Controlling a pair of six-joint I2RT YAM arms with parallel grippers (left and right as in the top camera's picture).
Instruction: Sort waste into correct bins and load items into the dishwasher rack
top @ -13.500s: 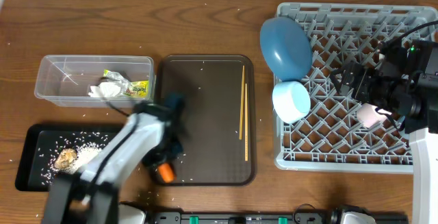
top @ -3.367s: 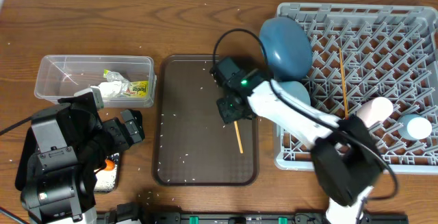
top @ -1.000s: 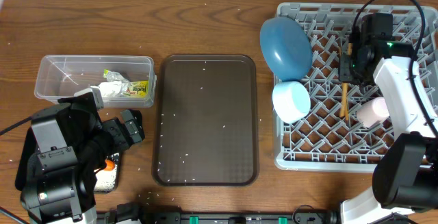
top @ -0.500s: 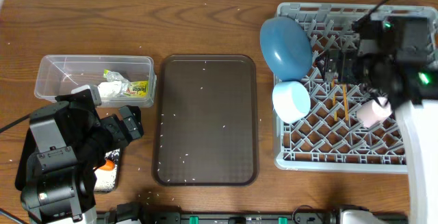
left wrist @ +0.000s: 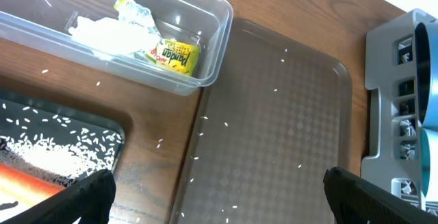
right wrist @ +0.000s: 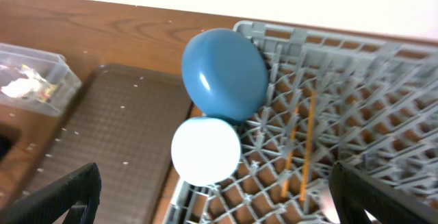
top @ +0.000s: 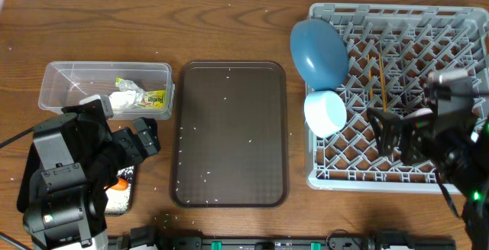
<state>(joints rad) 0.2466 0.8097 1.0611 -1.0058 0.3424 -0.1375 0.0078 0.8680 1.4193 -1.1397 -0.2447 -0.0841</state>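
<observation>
Here, my right gripper (top: 388,134) hangs released over the large square grey plastic rack (top: 382,183) holding 2 thin wooden chopsticks (top: 378,82); my left gripper (top: 149,141) is likewise released.

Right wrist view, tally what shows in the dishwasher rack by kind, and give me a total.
Blue plate: 1
White bowl: 1
Wooden chopsticks: 2
Pink cup: 1
Total: 5

Open passage: above the flat dark brown rectangular serving tray (top: 229,131). Obstructions at the left edge of the grey lattice plastic rack (top: 344,181): leaning large blue round plate (top: 318,51), white bowl (top: 325,112); thin wooden chopsticks (right wrist: 308,142) lie just beyond.
</observation>
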